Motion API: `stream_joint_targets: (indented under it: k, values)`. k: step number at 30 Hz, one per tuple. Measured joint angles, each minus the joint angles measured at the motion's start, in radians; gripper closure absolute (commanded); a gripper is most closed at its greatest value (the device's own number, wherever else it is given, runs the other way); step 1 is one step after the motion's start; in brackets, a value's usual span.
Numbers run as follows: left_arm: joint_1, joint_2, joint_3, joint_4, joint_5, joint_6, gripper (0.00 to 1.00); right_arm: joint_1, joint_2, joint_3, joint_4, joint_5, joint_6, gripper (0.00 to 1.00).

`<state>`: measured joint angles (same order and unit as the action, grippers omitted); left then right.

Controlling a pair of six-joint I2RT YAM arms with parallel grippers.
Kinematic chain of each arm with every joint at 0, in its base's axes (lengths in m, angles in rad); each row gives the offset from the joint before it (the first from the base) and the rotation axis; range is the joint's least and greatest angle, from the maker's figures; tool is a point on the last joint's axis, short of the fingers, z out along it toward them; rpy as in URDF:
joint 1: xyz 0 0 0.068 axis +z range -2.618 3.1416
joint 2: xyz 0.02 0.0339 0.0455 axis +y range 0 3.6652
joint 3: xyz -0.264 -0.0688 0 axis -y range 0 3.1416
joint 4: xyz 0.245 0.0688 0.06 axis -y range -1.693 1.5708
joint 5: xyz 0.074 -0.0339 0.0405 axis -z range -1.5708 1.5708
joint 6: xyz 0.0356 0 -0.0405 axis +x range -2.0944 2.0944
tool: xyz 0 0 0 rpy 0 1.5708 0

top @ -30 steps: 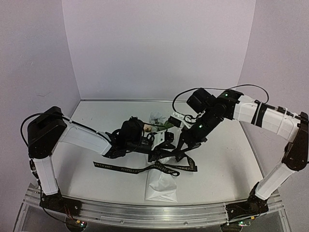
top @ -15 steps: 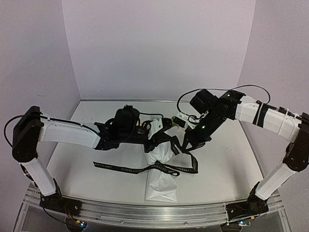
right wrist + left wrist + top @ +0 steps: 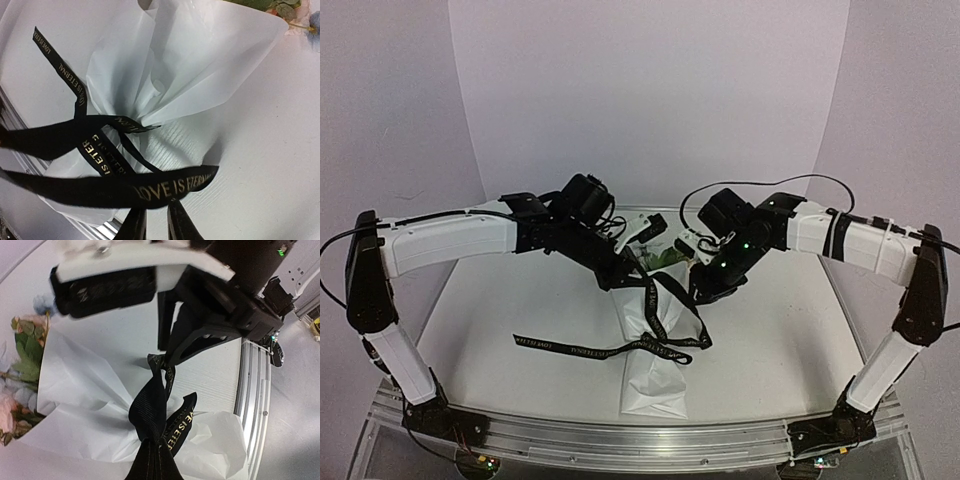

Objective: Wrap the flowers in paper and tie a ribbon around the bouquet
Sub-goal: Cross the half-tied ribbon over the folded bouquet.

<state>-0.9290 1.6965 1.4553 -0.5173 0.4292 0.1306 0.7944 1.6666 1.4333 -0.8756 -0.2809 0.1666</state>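
The bouquet (image 3: 655, 385) is laid flat on the table (image 3: 780, 330) between the two arms, with its blooms directed toward the far wall and its closed end toward the near edge. The flowers (image 3: 25, 360), peach-pink with green leaves, are seen protruding from the wide mouth of the paper (image 3: 200, 60), which is gathered into a narrow waist partway along its length. The ribbon (image 3: 165, 187), black with the pale lettering "LOVE IS ETERNAL", is passed around this waist and crossed over itself there. One free end is laid out flat on the table on the left arm's side, and a short end is seen just to the right of the wrap. Two strands are raised from the crossing toward the grippers above. The left gripper (image 3: 625, 278) is positioned over the upper part of the cone, just left of it. Its jaws are fully closed, and a taut strand is drawn up into them in the left wrist view. The right gripper (image 3: 705, 290) is positioned just right of the cone, close to the left gripper. Ribbon is led up to its fingers, but whether the jaws are clamped on it cannot be determined.
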Motion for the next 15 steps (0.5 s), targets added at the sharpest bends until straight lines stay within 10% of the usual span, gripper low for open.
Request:
stream_joint_targets:
  k: [4,15]
  values:
    - [0.051,0.026,0.017,-0.067,0.064,-0.043,1.0,-0.001,-0.014,-0.024,0.02,0.018,0.02,0.52]
    - [0.111,0.078,0.051,-0.166,0.137,-0.088,1.0,0.044,-0.18,-0.382,0.214,-0.027,0.104,0.48]
